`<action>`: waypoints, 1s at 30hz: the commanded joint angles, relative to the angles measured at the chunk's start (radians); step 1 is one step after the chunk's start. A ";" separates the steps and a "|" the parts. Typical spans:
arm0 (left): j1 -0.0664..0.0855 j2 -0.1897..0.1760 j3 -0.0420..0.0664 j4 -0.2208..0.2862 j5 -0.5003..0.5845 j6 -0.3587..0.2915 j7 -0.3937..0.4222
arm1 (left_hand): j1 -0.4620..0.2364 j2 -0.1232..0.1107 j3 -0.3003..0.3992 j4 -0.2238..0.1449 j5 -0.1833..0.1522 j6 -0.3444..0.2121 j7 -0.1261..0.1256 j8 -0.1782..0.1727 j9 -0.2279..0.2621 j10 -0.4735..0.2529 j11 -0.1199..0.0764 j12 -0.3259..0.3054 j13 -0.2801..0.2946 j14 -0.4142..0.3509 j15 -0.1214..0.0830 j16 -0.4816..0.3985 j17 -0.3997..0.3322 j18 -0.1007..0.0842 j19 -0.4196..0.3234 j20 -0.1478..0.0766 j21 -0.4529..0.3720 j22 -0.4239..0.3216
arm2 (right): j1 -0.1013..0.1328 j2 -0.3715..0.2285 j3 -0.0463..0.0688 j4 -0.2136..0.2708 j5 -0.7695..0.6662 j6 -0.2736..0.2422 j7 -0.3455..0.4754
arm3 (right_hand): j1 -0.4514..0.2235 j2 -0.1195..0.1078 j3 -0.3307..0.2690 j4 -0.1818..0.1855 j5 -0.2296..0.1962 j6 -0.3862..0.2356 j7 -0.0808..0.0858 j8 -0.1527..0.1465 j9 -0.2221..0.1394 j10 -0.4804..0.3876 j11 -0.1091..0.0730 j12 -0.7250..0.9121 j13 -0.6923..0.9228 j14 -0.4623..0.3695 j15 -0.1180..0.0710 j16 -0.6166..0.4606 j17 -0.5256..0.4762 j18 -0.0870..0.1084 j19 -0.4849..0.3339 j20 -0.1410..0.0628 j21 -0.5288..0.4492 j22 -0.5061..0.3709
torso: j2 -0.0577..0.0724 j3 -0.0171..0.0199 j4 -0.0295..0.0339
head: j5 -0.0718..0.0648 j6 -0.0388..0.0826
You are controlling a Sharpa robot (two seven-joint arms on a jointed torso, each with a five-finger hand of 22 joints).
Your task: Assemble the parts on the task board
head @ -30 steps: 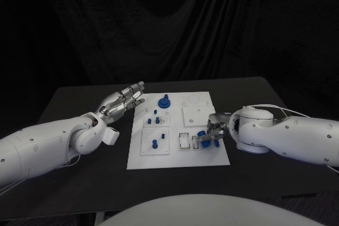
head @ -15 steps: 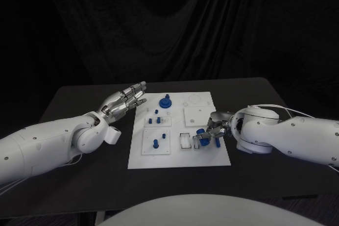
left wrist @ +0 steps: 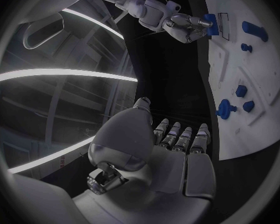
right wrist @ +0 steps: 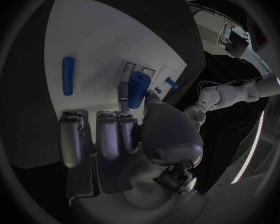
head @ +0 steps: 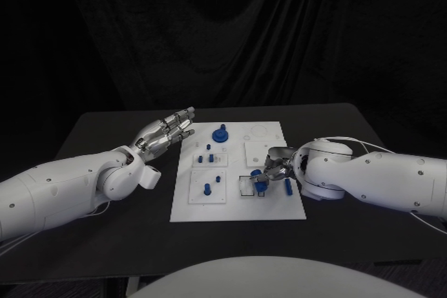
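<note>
Right of centre in the head view, a blue part (head: pixel 259 183) is pinched by the right hand (head: pixel 276 170) over the task board (head: pixel 238 204), apparently for seating, while the left hand (head: pixel 164 134) is held spread and empty beside the board, clear of the work.

Right hand (head: pixel 276 172) blocks the task board (head: pixel 236 207)'s near-right slots.

Head camera high, looks down at task board (head: pixel 238 201) mid-frame. Left wrist fisheye behind left hand (left wrist: pixel 171 149), board far at frame right. Right wrist fisheye close over board; all share board.
</note>
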 commanded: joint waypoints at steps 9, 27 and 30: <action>-0.002 -0.003 0.001 0.001 -0.007 0.007 0.016 | -0.004 0.008 0.003 -0.001 0.005 0.001 0.006 0.005 0.001 0.001 0.009 0.003 0.000 0.000 0.007 0.001 0.000 0.009 -0.001 0.006 0.004 0.002 | -0.004 0.031 0.001 -0.022 0.006 0.010 -0.010 | -0.014 0.016 0.078 -0.065 0.004 -0.010 0.007 -0.010 -0.005 0.108 0.001 0.003 0.264 0.095 -0.005 -0.004 0.197 0.003 0.082 -0.006 -0.010 0.250 | 0.000 -0.0002 -0.0009 | 0.013 0.000; -0.002 0.001 0.001 -0.003 -0.007 0.007 0.018 | -0.001 0.008 0.003 -0.004 0.010 0.007 0.011 0.008 0.002 0.002 0.010 0.004 0.000 0.000 0.008 0.002 0.000 0.009 0.000 0.007 0.005 0.003 | -0.006 0.046 0.001 -0.006 0.006 0.046 -0.017 | -0.077 0.006 0.070 -0.024 0.003 -0.022 0.020 -0.033 -0.027 0.108 0.012 0.003 0.264 0.095 0.000 -0.003 0.201 0.011 0.062 0.000 -0.041 0.238 | 0.000 0.0000 -0.0005 | 0.025 0.000; -0.002 0.002 0.001 -0.003 -0.007 0.008 0.018 | -0.001 0.008 0.003 -0.004 0.010 0.007 0.011 0.008 0.002 0.002 0.010 0.004 0.000 0.000 0.008 0.002 0.000 0.009 0.000 0.007 0.005 0.003 | -0.006 0.046 0.001 -0.003 0.006 0.045 -0.014 | -0.080 0.003 0.069 -0.022 0.003 -0.022 0.020 -0.034 -0.028 0.108 0.012 0.003 0.264 0.095 0.001 -0.003 0.200 0.012 0.062 0.000 -0.042 0.237 | 0.000 -0.0001 -0.0004 | 0.024 0.000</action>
